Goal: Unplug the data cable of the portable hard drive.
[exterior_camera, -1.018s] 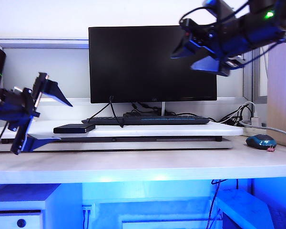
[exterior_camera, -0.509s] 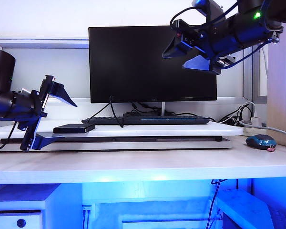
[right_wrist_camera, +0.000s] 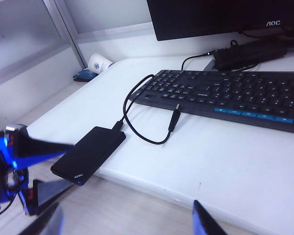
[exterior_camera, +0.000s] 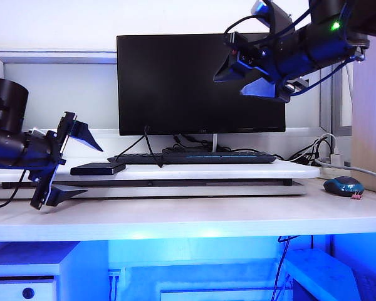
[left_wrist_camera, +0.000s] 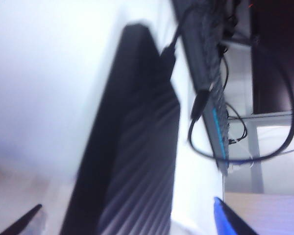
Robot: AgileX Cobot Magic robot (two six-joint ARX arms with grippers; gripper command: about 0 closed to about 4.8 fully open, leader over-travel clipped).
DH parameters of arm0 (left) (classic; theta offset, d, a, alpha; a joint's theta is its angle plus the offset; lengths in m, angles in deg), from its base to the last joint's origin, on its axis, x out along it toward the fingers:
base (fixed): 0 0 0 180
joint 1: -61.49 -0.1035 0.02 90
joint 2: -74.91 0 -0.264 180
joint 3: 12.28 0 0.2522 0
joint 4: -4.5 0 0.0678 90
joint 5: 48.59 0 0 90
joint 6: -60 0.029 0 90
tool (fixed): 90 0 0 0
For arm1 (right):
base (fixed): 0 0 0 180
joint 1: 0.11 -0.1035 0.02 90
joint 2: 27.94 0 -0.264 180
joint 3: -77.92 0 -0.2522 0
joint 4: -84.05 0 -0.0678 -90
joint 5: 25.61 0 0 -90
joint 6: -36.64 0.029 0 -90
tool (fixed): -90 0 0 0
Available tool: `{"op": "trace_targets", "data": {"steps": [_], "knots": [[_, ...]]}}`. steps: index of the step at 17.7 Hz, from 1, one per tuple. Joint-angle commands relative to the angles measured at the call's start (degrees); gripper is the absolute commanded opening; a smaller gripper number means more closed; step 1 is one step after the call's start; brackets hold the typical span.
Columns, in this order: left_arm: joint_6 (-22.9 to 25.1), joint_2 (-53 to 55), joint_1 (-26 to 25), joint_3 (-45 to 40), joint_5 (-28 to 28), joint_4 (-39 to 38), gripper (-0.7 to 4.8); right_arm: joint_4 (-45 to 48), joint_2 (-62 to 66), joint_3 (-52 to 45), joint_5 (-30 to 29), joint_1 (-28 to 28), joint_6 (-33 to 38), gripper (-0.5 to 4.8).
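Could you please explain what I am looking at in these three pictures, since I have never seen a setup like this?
This is a robot with two arms, each ending in a two-finger gripper. One picture comes from a camera off the arms facing the desk; the other two come from cameras on each wrist.

In the desk view, the left gripper is low at the left, by the edge of the white board, its fingers spread wide. The right gripper hangs high in front of the monitor, also open. Neither holds anything.

On the board lie a black keyboard and the portable hard drive, a small flat black slab. The data cable, thin and black, is plugged into the drive's far end and loops beside the keyboard. The left wrist camera sees the drive close up. A mouse sits on the desk at the right.
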Motion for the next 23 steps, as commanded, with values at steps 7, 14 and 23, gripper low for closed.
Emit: {"op": "trace_targets", "data": {"steps": [7, 14, 23], "knots": [[0.4, 1.6, 0.4, 4.9, -0.7, -2.3, 3.93, -0.8, 2.6, 4.9, -0.4, -0.3, -0.3, 3.37], [0.5, 2.3, 0.7, 5.1, -1.8, -4.3, 2.03, -1.1, 2.6, 5.9, -0.3, -0.3, -0.3, 3.37], [3.5, 2.3, 0.7, 5.0, 5.9, -1.6, -0.06, -1.0, 2.6, 6.0, -2.9, -2.8, -0.2, 3.37]]}}
